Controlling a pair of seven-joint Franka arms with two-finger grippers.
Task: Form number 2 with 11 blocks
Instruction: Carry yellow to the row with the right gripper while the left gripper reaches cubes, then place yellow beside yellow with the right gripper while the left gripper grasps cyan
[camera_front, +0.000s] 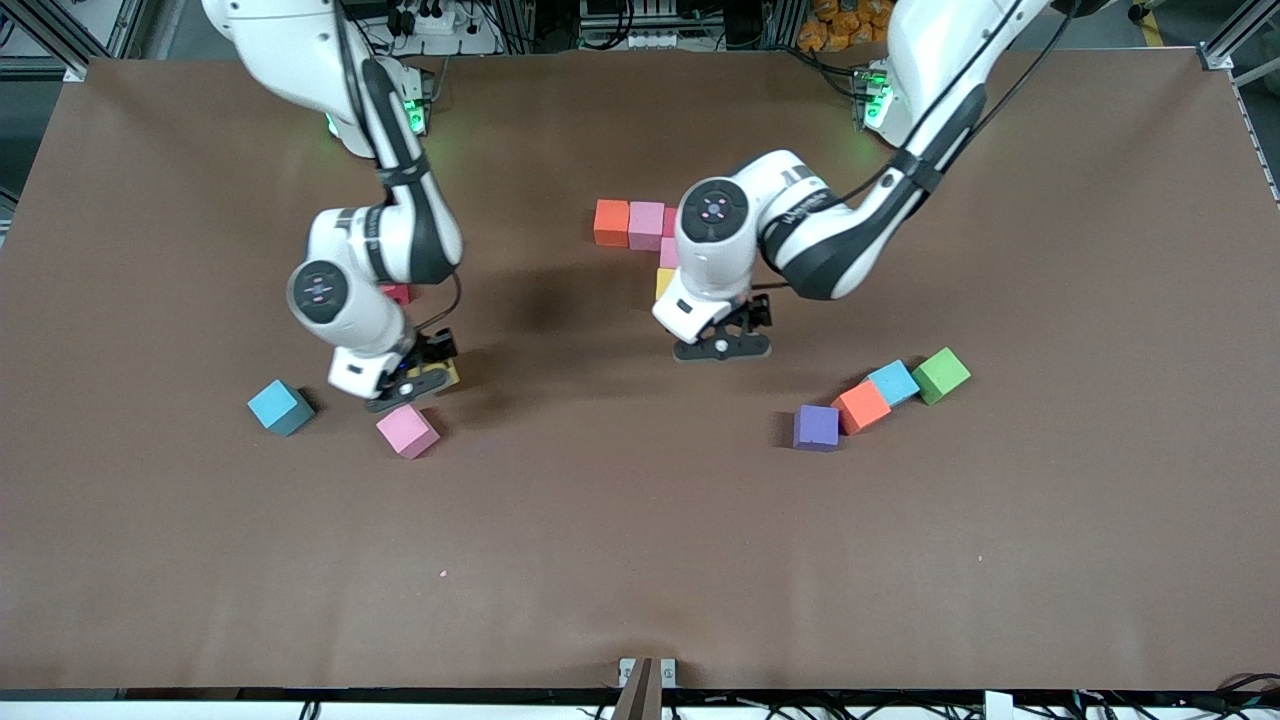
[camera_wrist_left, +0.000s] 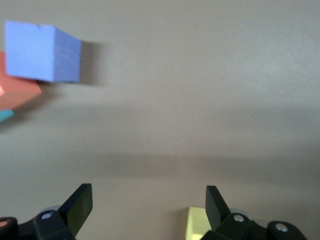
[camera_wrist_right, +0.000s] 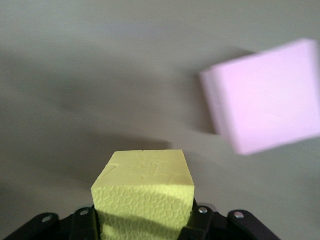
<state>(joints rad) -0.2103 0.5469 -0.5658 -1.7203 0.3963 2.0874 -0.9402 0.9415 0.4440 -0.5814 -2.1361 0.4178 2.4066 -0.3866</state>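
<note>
My right gripper (camera_front: 407, 384) is shut on a yellow block (camera_wrist_right: 144, 190), low over the table beside a loose pink block (camera_front: 407, 430) (camera_wrist_right: 265, 97). A light blue block (camera_front: 280, 407) lies toward the right arm's end, and a red block (camera_front: 398, 293) shows partly under that arm. The started number 2 (camera_front: 645, 240) is an orange block (camera_front: 611, 222), a pink block (camera_front: 647, 225), a red block, a second pink and a yellow block (camera_front: 664, 282), partly hidden by the left arm. My left gripper (camera_front: 722, 346) (camera_wrist_left: 147, 207) hangs open and holds nothing, beside that yellow block (camera_wrist_left: 196, 222).
A purple block (camera_front: 816, 427) (camera_wrist_left: 42, 52), an orange block (camera_front: 861, 407), a light blue block (camera_front: 893, 382) and a green cube (camera_front: 941, 375) sit in a slanted row toward the left arm's end. Bare brown table (camera_front: 640, 560) stretches nearer the front camera.
</note>
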